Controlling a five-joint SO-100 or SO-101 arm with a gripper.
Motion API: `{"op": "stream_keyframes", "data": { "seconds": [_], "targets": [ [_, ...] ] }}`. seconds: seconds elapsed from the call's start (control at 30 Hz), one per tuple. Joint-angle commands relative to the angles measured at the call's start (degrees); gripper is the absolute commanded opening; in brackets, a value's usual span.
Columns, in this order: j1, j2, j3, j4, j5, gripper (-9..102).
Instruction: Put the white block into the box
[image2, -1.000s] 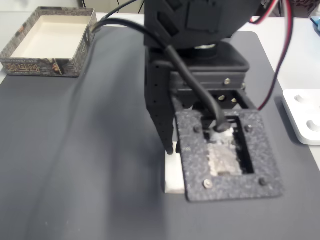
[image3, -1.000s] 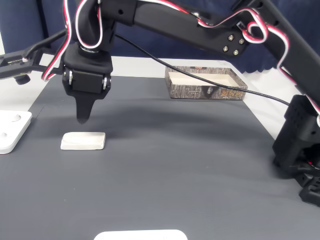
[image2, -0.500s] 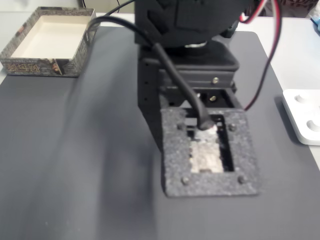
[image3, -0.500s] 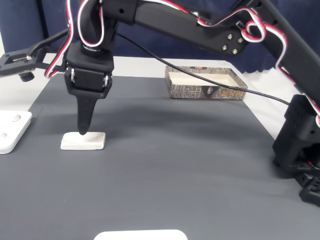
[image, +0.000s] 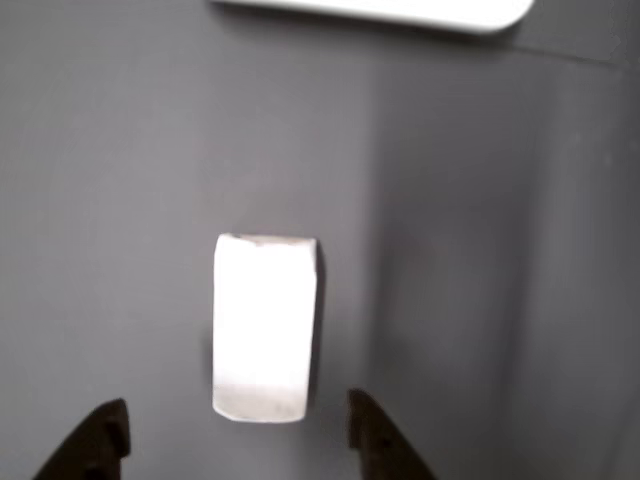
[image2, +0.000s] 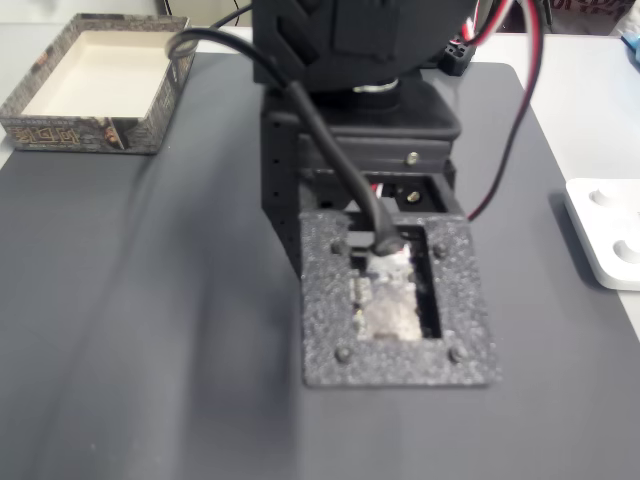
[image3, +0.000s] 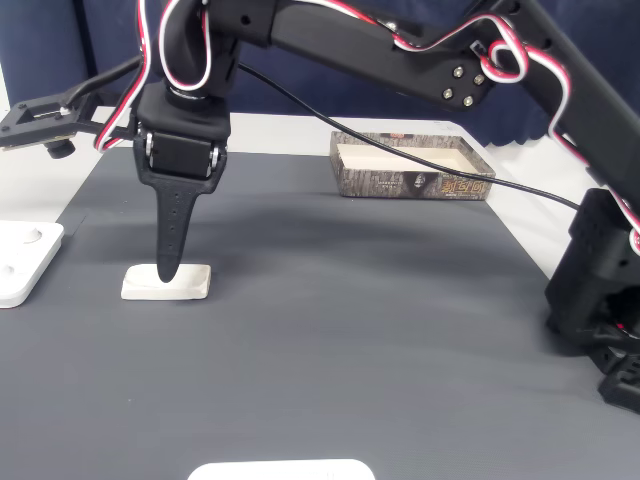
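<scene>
Pincer (image: 232, 440) tips flank white block (image: 264, 327); arm hides it overhead.

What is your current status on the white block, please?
Hand open, fingertips down either side of the white block. Block flat on the mat, not gripped. Box far across the mat, nothing between.

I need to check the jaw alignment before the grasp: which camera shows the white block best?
The other view: the white block lies whole on the grey mat, with the gripper fingertips either side of its near end. A fixed view shows it side-on, partly behind a finger. In the second fixed view the arm covers it.
</scene>
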Motion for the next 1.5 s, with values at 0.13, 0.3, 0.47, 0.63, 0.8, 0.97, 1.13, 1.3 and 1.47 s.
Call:
{"op": "stream_keyframes", "data": {
  "seconds": [0.13, 0.3, 0.47, 0.63, 0.8, 0.97, 1.13, 1.3, 1.47],
  "targets": [
    [1.1, 0.1, -2.9, -0.6, -0.4, 31],
    [1.1, -0.9, -2.8, -1.6, -1.1, 30],
    [1.1, -1.8, -3.5, -2.4, -1.2, 30],
    [1.1, -2.5, -3.9, -3.1, -1.2, 29],
    [1.0, -3.0, -4.0, -5.0, -0.9, 29],
    [1.0, -3.1, -4.0, -5.4, -0.9, 28],
    [0.8, -3.4, -4.0, -5.6, -0.9, 28],
    [0.7, -3.8, -4.3, -5.9, -0.9, 28],
    [0.3, -4.6, -4.7, -5.9, -0.9, 28]
  ]
}}
